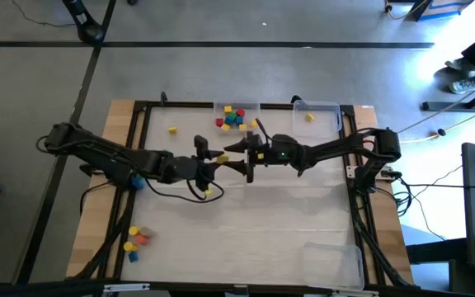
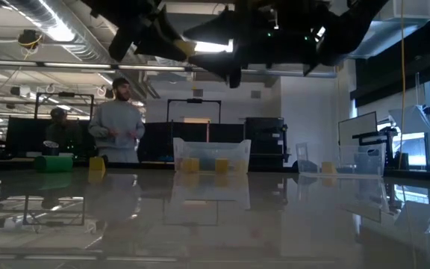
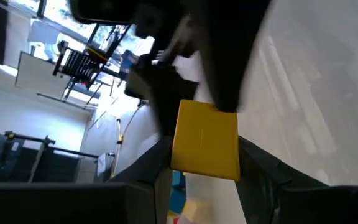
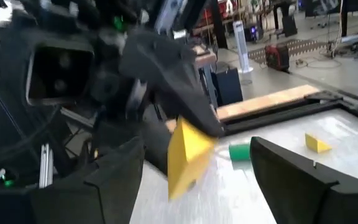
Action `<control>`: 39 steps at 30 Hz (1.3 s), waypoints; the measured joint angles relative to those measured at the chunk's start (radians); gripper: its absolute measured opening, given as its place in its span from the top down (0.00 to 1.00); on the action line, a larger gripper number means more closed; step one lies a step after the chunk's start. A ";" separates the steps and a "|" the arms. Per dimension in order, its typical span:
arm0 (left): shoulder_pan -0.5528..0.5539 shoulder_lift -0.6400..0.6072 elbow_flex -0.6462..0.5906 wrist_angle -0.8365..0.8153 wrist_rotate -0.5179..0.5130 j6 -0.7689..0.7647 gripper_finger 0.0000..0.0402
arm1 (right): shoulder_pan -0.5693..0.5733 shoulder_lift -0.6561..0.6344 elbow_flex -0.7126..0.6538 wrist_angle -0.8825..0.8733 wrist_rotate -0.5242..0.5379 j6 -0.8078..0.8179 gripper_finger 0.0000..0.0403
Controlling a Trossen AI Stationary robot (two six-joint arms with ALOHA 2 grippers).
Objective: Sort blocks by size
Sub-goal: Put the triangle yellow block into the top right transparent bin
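A yellow block [image 3: 205, 138] hangs well above the table's middle, with my left gripper [image 1: 218, 158] shut on it. My right gripper [image 1: 246, 158] faces it from the table's right, open wide, with the block [image 4: 188, 155] ahead between its two fingers [image 4: 114, 180]. Several blocks [image 1: 234, 117] in red, blue, green and yellow lie in a clear tray at the far middle. A loose yellow block lies at the far left [image 1: 172, 129]. A small group of blocks [image 1: 136, 238] sits at the near left. My left gripper pinches the yellow block by two opposite faces [image 3: 178, 155] between its two fingers. The fingers come from the table's left, nearly level. The block is lifted clear of the table. Whether my right gripper's finger [image 3: 222, 68] touches the block's far edge, I cannot tell.
A clear tray [image 1: 324, 111] at the far right holds one yellow block [image 1: 309, 117]. Another clear tray [image 1: 334, 262] stands at the near right. A green cylinder [image 4: 241, 151] lies on the table. A person [image 2: 118, 123] stands beyond the table's far edge.
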 joint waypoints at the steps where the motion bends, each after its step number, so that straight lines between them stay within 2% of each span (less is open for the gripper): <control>1: 0.000 0.005 0.000 0.002 0.001 -0.003 0.69 | 0.000 0.000 0.001 0.011 0.000 0.002 0.28; 9: -0.004 0.010 -0.001 0.080 0.010 -0.014 0.69 | 0.022 0.050 0.062 0.012 0.001 0.003 0.28; 15: -0.020 0.011 0.000 0.077 0.032 0.023 0.69 | 0.020 0.067 0.096 0.011 0.001 -0.003 0.31; 19: -0.028 0.011 0.000 0.081 0.030 0.037 0.69 | 0.020 0.067 0.108 0.001 -0.001 -0.005 0.40; 25: -0.028 0.011 0.000 0.078 0.030 0.036 0.68 | 0.021 0.067 0.109 -0.017 -0.002 -0.023 0.61; 31: -0.027 0.010 0.000 0.078 0.030 0.004 0.60 | 0.020 0.067 0.109 -0.030 0.000 -0.052 0.81; 39: -0.040 -0.002 0.000 0.059 0.030 -0.019 0.46 | 0.020 0.066 0.109 -0.030 0.009 -0.088 0.80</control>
